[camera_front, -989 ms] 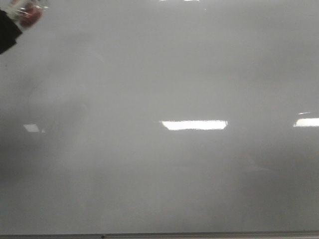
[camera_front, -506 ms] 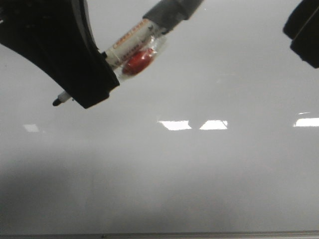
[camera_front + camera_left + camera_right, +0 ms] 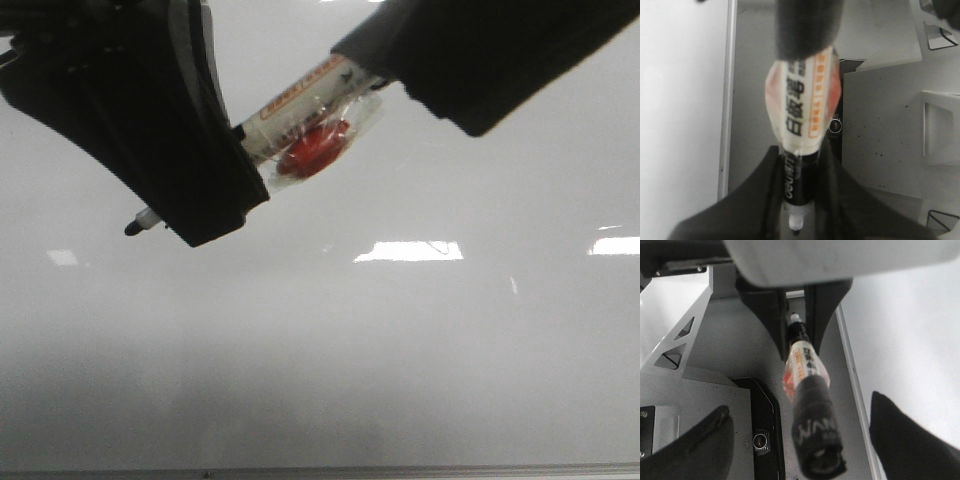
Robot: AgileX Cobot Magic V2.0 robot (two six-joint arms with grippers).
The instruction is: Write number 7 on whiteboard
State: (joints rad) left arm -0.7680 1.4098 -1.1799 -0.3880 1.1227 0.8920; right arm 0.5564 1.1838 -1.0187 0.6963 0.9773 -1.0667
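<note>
Marker [image 3: 300,110] sits clamped in the left gripper [image 3: 215,215], tip bare, hovering over the whiteboard [image 3: 400,360], which fills the front view. Right gripper [image 3: 800,450] stands spread wide, the marker's grey end between its fingers [image 3: 695,440]; no 7 shows.

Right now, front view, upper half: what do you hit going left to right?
Marker tip → left end effector gripping the marker → marker's labelled barrel with a red blob taped on → right arm, all over the whiteboard.
</note>
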